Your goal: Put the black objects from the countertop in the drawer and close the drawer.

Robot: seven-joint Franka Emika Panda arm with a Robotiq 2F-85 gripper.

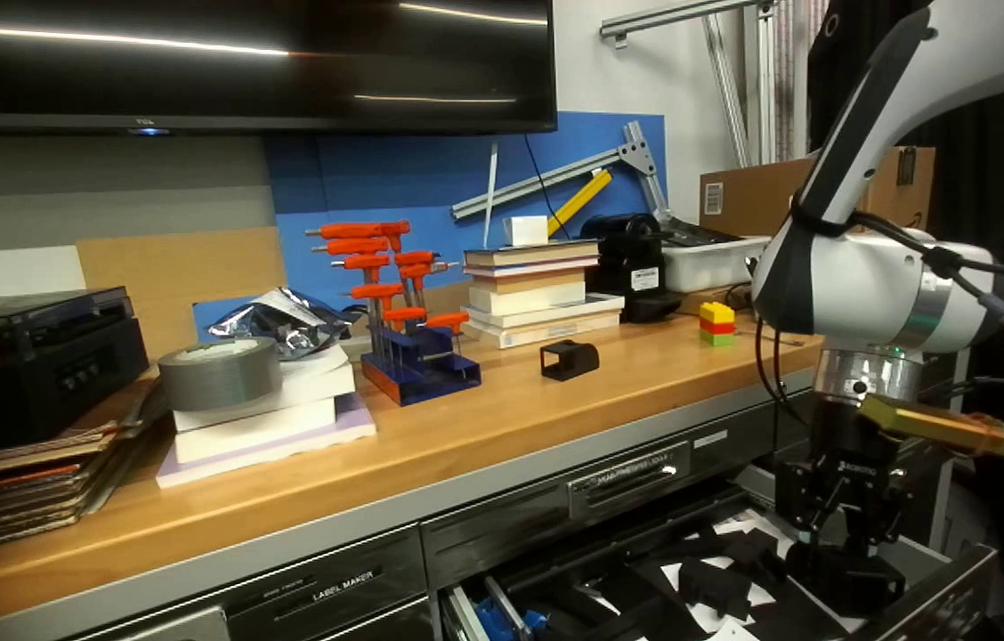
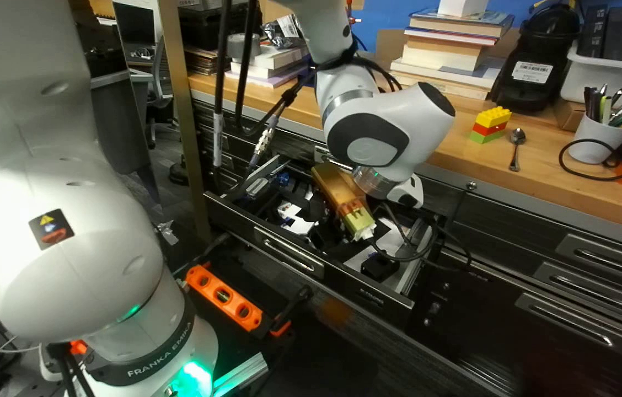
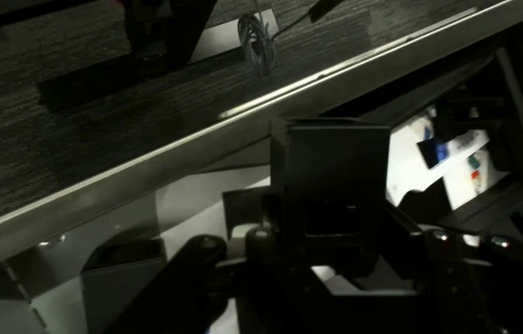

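Drawer: the wide, shallow dark-grey metal drawer point(image 2: 355, 286) stood pulled out, lower centre of an exterior view, silver bar handle point(image 2: 289, 255) on its front panel.

Jaws: partly spread, gripping a boxy matte-black object point(image 3: 335, 171) at the centre of the dim wrist view; my dark fingers point(image 3: 259, 241) flanked it left and right, seemingly in contact. In an exterior view my black two-finger gripper point(image 1: 842, 539) pointed down within the drawer, lower right of the frame. Whether the object touched the drawer bottom, I could not tell.

Contents: a low black block point(image 3: 122, 278) lay in the drawer, lower left of the wrist view, apart from my load. A pale sheet point(image 3: 405, 171) showed right of centre there.

Countertop: on the long light-brown wooden countertop point(image 1: 502, 423) sat a small, hollow matte-black block point(image 1: 582, 359), just right of centre in an exterior view, hollow end toward frame left. Behind it rose a stack of pale-paged books point(image 1: 529, 298); to its left stood a dark-blue metal stand point(image 1: 435, 389) of orange-handled hex keys point(image 1: 375, 291). A yellow, red and green toy-brick stack point(image 1: 717, 325) showed in both exterior views.
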